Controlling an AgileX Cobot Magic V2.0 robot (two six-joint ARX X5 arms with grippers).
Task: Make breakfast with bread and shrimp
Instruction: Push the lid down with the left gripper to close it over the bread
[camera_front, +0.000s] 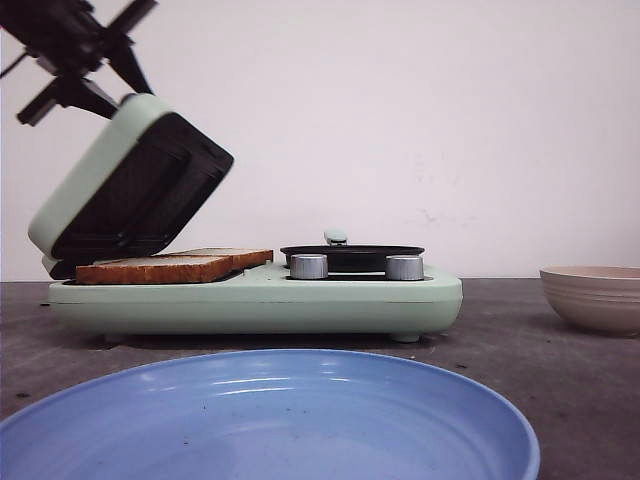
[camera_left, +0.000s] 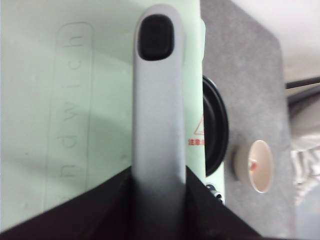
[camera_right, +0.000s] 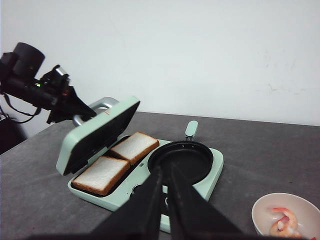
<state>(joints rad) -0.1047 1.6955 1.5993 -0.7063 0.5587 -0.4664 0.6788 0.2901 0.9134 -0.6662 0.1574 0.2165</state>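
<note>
Two bread slices (camera_front: 160, 268) (camera_right: 102, 173) (camera_right: 135, 146) lie side by side on the lower plate of a mint-green sandwich maker (camera_front: 300, 300). Its lid (camera_front: 120, 180) is tilted half open. My left gripper (camera_front: 100, 75) (camera_left: 159, 172) is shut on the lid's grey handle (camera_left: 157, 100) and holds the lid up. The orange shrimp (camera_right: 284, 221) (camera_left: 253, 166) lie in a beige bowl (camera_front: 595, 297) to the right of the maker. My right gripper (camera_right: 165, 167) is shut and empty, high above the table in front of the maker's black round pan (camera_right: 182, 161).
A large blue plate (camera_front: 300, 440) sits at the table's front edge. The pan's green handle (camera_right: 191, 128) points toward the back wall. Two silver knobs (camera_front: 308, 266) stand on the maker's front. The table surface is dark grey.
</note>
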